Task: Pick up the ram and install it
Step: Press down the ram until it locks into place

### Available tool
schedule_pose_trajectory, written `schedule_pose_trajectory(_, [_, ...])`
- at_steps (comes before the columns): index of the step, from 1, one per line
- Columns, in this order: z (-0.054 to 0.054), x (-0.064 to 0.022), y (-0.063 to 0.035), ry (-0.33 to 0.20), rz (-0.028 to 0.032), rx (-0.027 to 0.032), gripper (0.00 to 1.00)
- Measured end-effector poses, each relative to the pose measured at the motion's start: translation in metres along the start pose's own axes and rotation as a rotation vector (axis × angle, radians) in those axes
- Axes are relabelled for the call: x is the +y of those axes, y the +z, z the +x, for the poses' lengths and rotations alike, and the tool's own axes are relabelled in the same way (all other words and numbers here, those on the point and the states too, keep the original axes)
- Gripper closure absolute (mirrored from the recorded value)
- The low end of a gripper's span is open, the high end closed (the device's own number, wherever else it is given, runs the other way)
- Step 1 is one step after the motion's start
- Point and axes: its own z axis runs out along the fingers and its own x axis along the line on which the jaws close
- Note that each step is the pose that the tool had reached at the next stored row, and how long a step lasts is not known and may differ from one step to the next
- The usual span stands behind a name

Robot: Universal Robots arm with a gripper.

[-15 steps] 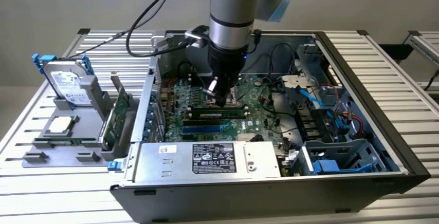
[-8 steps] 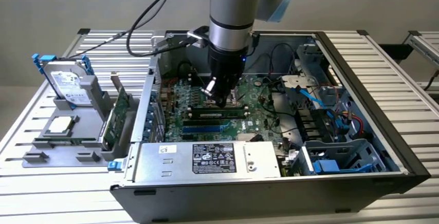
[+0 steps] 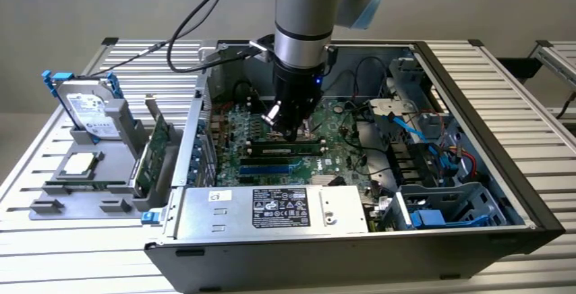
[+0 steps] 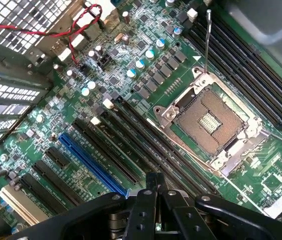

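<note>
End effector [image 3: 286, 127] down inside the open computer case [image 3: 360, 261], fingers clenched together and nothing seen between them; same clenched tips in the wrist view [image 4: 155, 192]. The ram [image 3: 288, 149] lay lengthwise along a memory slot directly under the fingertips, close to them. Could not tell whether they touched, or whether the stick was fully seated.

Risks, as judged:
- Stick possibly only half home. Uneven pressing at one end could leave it tilted in the slot, latches unclosed.
- Clenched tips sat low over the motherboard [image 4: 145, 75]. Any sideways drift could scrape the small capacitors or catch the raised lever [image 4: 207, 40] of the empty CPU socket [image 4: 210, 120].
- Loose cables hung near the arm inside the case and could snag.

Containers:
- Case held the motherboard, a silver power supply [image 3: 270, 206] along the near wall, and drive bays with blue fittings toward the exterior view's right.
- Grey fixture [image 3: 45, 208] on the table [image 3: 72, 253], at the exterior view's left, held a hard drive [image 3: 85, 108] upright, a square silver chip [image 3: 79, 164] lying flat, and a green expansion card [image 3: 158, 147] standing on edge.
</note>
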Motion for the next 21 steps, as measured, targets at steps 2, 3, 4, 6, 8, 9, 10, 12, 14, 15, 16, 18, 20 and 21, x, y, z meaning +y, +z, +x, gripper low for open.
schedule_pose_trajectory(2, [0.0001, 0.0000, -0.0001, 0.028, -0.0003, -0.0005, 0.89])
schedule_pose_trajectory(3, [0.0000, 0.0000, 0.0000, 0.042, -0.0005, -0.0009, 0.89])
schedule_pose_trajectory(4, [0.0000, 0.0000, 0.0000, 0.056, -0.0007, -0.0013, 0.89])
schedule_pose_trajectory(6, [0.0000, 0.0000, -0.0001, 0.082, -0.0007, -0.0017, 0.89])
schedule_pose_trajectory(8, [0.0000, 0.0000, 0.0000, 0.106, -0.0006, -0.0020, 0.89])
schedule_pose_trajectory(9, [0.0000, -0.0001, 0.0000, 0.118, -0.0005, -0.0021, 0.89])
schedule_pose_trajectory(10, [0.0000, -0.0001, 0.0000, 0.130, -0.0003, -0.0021, 0.89])
schedule_pose_trajectory(12, [0.0001, -0.0001, -0.0001, 0.153, 0.0008, -0.0015, 0.89])
schedule_pose_trajectory(14, [0.0000, -0.0001, 0.0000, 0.174, 0.0025, -0.0006, 0.89])
schedule_pose_trajectory(15, [0.0000, 0.0000, -0.0001, 0.185, 0.0036, 0.0002, 0.89])
schedule_pose_trajectory(16, [0.0000, 0.0000, 0.0000, 0.195, 0.0046, 0.0008, 0.89])
schedule_pose_trajectory(18, [0.0000, 0.0000, 0.0000, 0.215, 0.0070, 0.0023, 0.89])
schedule_pose_trajectory(20, [0.0000, -0.0001, -0.0001, 0.236, 0.0092, 0.0038, 0.89])
schedule_pose_trajectory(21, [0.0000, -0.0001, -0.0001, 0.246, 0.0100, 0.0043, 0.89])
